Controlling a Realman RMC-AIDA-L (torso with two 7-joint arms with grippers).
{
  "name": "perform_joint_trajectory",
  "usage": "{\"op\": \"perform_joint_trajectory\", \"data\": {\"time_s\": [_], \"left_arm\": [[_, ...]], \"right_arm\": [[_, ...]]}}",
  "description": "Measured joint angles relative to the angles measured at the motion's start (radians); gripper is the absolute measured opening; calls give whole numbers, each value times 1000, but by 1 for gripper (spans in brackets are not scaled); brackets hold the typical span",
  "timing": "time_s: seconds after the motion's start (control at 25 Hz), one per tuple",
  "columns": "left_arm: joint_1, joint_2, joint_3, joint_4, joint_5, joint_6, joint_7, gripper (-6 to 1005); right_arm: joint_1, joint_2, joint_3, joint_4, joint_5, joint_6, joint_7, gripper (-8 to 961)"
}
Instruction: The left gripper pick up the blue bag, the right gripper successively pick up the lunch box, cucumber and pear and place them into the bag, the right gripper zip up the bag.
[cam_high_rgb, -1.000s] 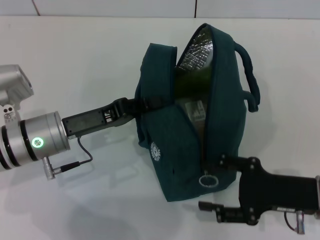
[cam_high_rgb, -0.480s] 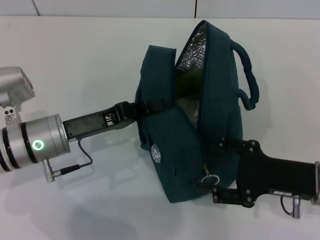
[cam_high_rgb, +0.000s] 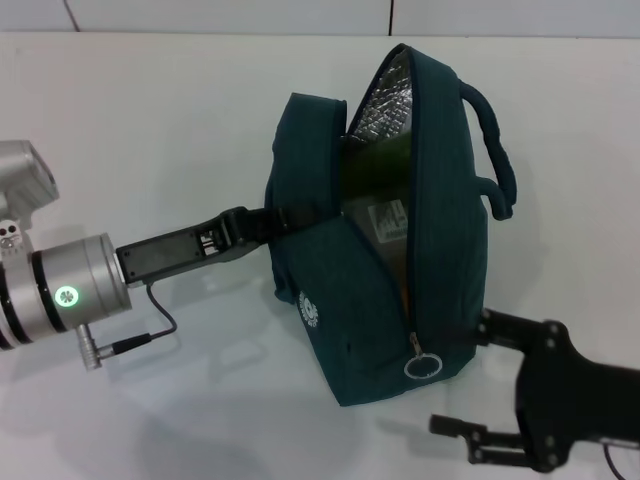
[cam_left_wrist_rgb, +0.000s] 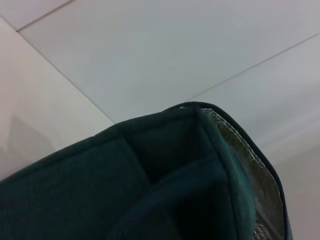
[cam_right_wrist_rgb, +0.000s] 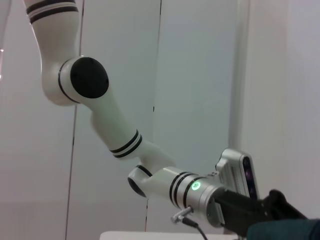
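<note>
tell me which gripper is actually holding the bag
The left gripper, shut on the blue bag at its side strap. The right gripper sits open beside the zipper ring, apart from it.

bag: the blue bag (cam_left_wrist_rgb: 125, 190) fills the lower part, super close up
lining: silver foil (cam_left_wrist_rgb: 250, 165) peeking along the rim
behind: mostly white wall panels, some pale desk (cam_left_wrist_rgb: 150, 55)
</note>
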Motion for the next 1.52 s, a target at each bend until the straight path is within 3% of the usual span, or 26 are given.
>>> {"op": "perform_joint_trajectory", "data": {"time_s": [0.36, 0.76, 1.52], "left_arm": [[10, 1, -2, 22, -12, -1, 0, 68], [13, -1, -3, 23, -12, 0, 0, 67], [-2, 1, -2, 23, -26, 0, 0, 68]], "right_arm": [[-10, -21, 1, 121, -2, 38, 6, 717], [13, 8, -1, 141, -3, 138, 44, 716], [63, 21, -35, 154, 2, 179, 62, 710]]}}
